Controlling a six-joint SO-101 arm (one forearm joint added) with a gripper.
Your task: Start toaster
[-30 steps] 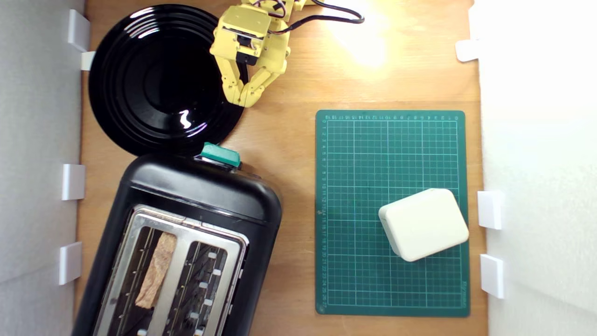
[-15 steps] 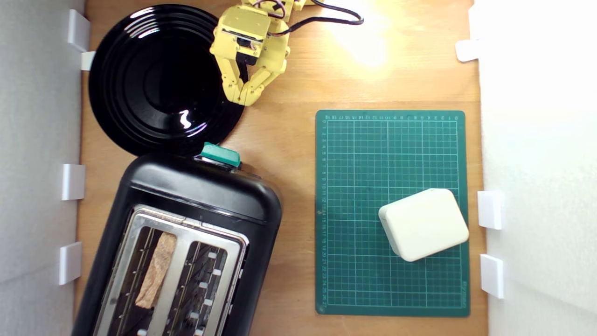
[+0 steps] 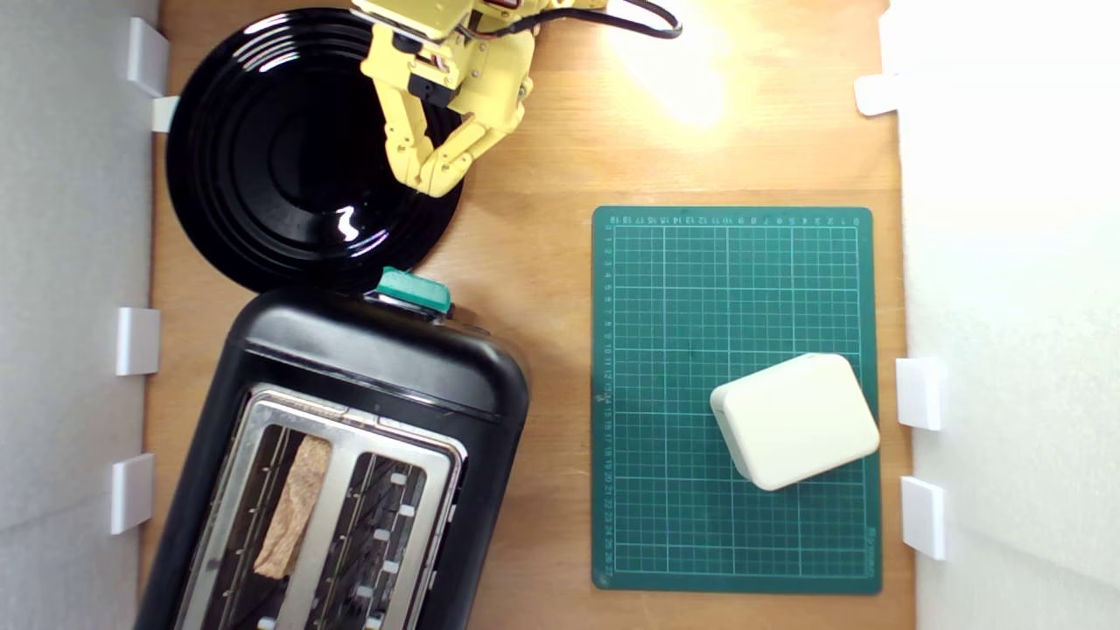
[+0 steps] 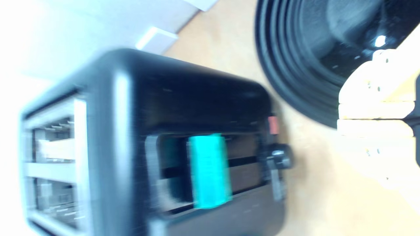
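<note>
The yellow tool (image 3: 426, 185), tips pressed together and empty, hangs over the round black plate (image 3: 262, 175), well apart from the glossy black toaster (image 3: 376, 350) whose teal-green lever (image 3: 413, 290) faces it.

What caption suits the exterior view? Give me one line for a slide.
Closed yellow hand hovers over the black plate, short of the toaster and its teal lever.
</note>
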